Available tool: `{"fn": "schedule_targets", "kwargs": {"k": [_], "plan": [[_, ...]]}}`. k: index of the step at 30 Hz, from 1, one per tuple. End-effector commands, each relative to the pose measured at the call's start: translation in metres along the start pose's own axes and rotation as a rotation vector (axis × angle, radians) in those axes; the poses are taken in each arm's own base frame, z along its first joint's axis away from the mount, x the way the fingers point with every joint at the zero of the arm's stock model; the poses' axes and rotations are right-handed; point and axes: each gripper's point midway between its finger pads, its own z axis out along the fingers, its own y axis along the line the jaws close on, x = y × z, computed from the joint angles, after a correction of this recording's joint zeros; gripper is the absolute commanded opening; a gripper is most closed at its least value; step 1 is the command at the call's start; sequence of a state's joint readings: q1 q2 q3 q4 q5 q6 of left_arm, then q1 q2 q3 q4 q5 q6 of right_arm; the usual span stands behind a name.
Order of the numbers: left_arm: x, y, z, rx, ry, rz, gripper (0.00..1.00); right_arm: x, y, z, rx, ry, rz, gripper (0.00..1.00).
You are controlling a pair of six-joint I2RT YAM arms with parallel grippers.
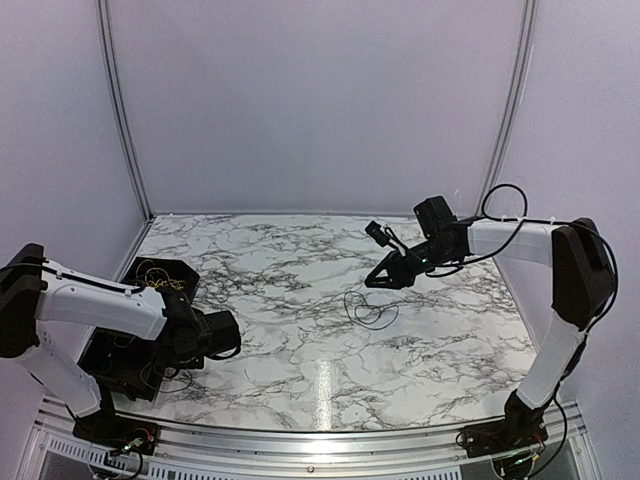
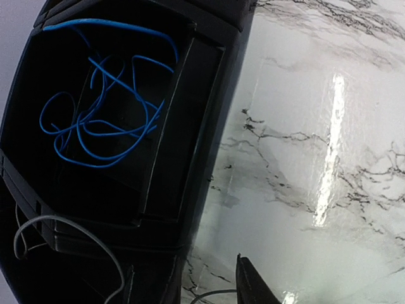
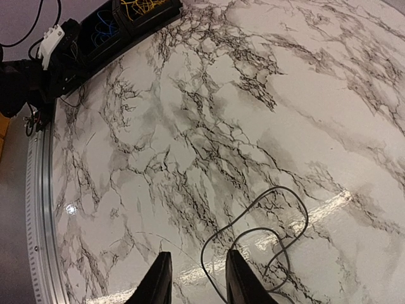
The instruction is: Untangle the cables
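Right claw (image 3: 196, 282) spread — black cable (image 3: 253, 230), looped, just ahead

White marble-patterned table (image 1: 300, 370), glossy, a streak of light glaring off it. Out right of centre, one thin black cable (image 1: 370, 307) lies loose on the bare surface, curled into a couple of overlapping loops (image 3: 297, 209). Over at the left edge sits a black compartmented tray (image 1: 175, 270), flat on the marble. Just beside its near corner there's a pale wire (image 2: 209, 292), possibly touching the tabletop; it's hard to tell.
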State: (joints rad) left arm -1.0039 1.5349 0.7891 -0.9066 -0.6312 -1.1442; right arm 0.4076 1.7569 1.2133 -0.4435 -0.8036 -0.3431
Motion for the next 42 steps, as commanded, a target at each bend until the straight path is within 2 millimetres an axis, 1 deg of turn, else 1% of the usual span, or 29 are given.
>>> {"fn": "schedule_targets", "kwargs": {"k": [1, 4, 7, 12, 16, 19, 21, 31, 33, 35, 36, 37, 39, 42], "plan": [[-0.005, 0.012, -0.008, -0.05, -0.012, 0.027, 0.35, -0.01, 0.003, 0.001, -0.017, -0.009, -0.024, 0.3], [-0.008, 0.013, -0.01, -0.075, -0.023, 0.043, 0.35, -0.009, 0.003, 0.001, -0.018, -0.006, -0.022, 0.3], [-0.003, 0.014, -0.008, -0.102, -0.004, 0.069, 0.33, -0.01, 0.003, 0.001, -0.018, -0.006, -0.022, 0.3], [0.004, 0.016, -0.002, -0.128, 0.011, 0.089, 0.26, -0.009, 0.003, 0.002, -0.019, -0.002, -0.023, 0.3], [0.006, 0.018, 0.0, -0.147, 0.013, 0.102, 0.23, -0.009, 0.003, 0.002, -0.02, -0.002, -0.023, 0.3], [0.005, 0.019, 0.002, -0.16, 0.004, 0.109, 0.18, -0.009, 0.004, 0.003, -0.021, -0.001, -0.022, 0.3], [0.005, 0.018, 0.003, -0.166, 0.004, 0.115, 0.15, -0.009, 0.004, 0.003, -0.021, 0.0, -0.022, 0.3], [0.011, 0.016, 0.004, -0.16, 0.041, 0.131, 0.14, -0.008, 0.004, 0.004, -0.023, 0.003, -0.022, 0.3], [0.013, 0.017, 0.004, -0.16, 0.046, 0.133, 0.12, -0.007, 0.004, 0.004, -0.025, 0.005, -0.021, 0.3], [0.014, 0.017, 0.004, -0.159, 0.051, 0.137, 0.06, -0.007, 0.004, 0.004, -0.025, 0.006, -0.022, 0.3], [0.014, 0.017, 0.004, -0.157, 0.053, 0.142, 0.01, -0.007, 0.005, 0.005, -0.027, 0.007, -0.021, 0.3], [0.014, 0.016, 0.004, -0.155, 0.054, 0.146, 0.0, -0.007, 0.004, 0.005, -0.026, 0.008, -0.022, 0.3], [0.011, 0.018, 0.0, -0.154, 0.046, 0.153, 0.0, -0.007, 0.005, 0.005, -0.027, 0.007, -0.023, 0.3], [0.0, 0.025, -0.01, -0.153, 0.01, 0.146, 0.0, -0.007, 0.004, 0.005, -0.025, 0.01, -0.023, 0.3]]}}
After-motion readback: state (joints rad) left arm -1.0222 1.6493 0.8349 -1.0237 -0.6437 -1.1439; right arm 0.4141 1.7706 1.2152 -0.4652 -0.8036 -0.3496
